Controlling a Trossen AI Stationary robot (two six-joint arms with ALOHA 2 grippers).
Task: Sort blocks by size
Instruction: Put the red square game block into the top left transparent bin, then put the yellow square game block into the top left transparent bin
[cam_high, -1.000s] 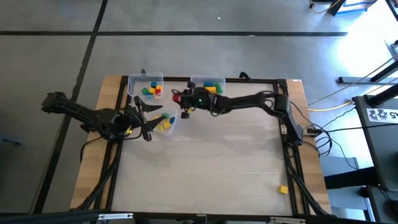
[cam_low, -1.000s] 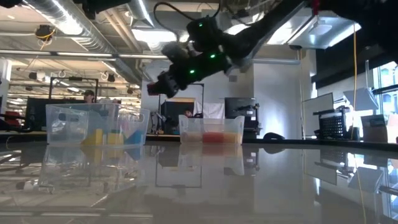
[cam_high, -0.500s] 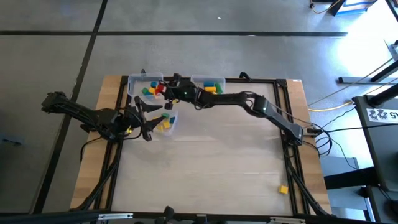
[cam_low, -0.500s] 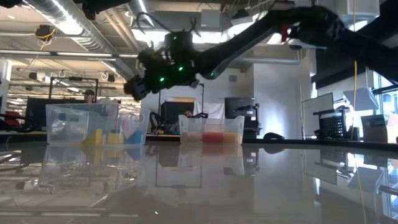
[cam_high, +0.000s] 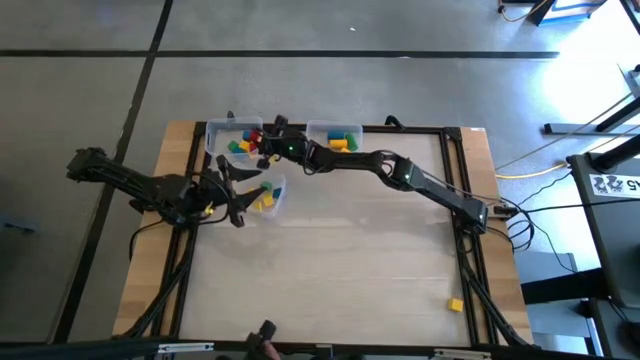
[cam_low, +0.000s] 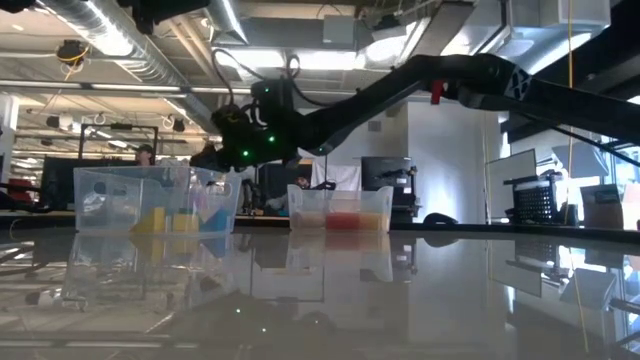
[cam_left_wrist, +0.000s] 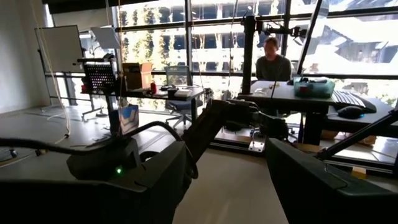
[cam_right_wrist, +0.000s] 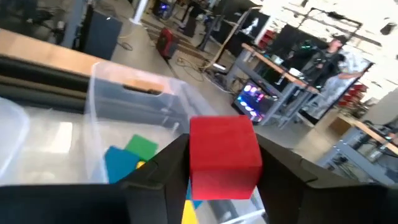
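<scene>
The right claw (cam_high: 262, 140) reaches far across the table (cam_high: 350, 260) and hovers above a clear bin (cam_high: 222, 133) at the table's far edge. Between its two dark fingers (cam_right_wrist: 158, 177) sits a red block (cam_right_wrist: 224, 155); both fingers touch its sides, so the claw is clamped on it. In the right wrist view the block fills the gap between the fingers, and below and beyond it the bin's clear wall (cam_right_wrist: 124, 106) shows, with a green block (cam_right_wrist: 142, 148) and a blue block (cam_right_wrist: 121, 160) lying inside, under the claw. From above, that bin holds several blocks (cam_high: 240, 146) in yellow, green, blue and red, right beneath the claw.

Just to the right of the claw stands a second bin (cam_high: 318, 127) with yellow, blue and green blocks (cam_high: 342, 140) in it. Nearer the table's front, below the claw in the high view, a third bin (cam_high: 277, 198) holds yellow blocks (cam_high: 264, 199). In the low view the right arm (cam_low: 400, 85) slants down from above to the claw (cam_low: 212, 157), which hangs just over the rim of the left-hand bin (cam_low: 130, 200).

The left claw (cam_high: 235, 190) waits beside the third bin, its fingers (cam_left_wrist: 311, 180) spread apart with nothing between them.

One yellow block (cam_high: 456, 304) lies alone on the table, well apart from both claws, near the front right corner.
</scene>
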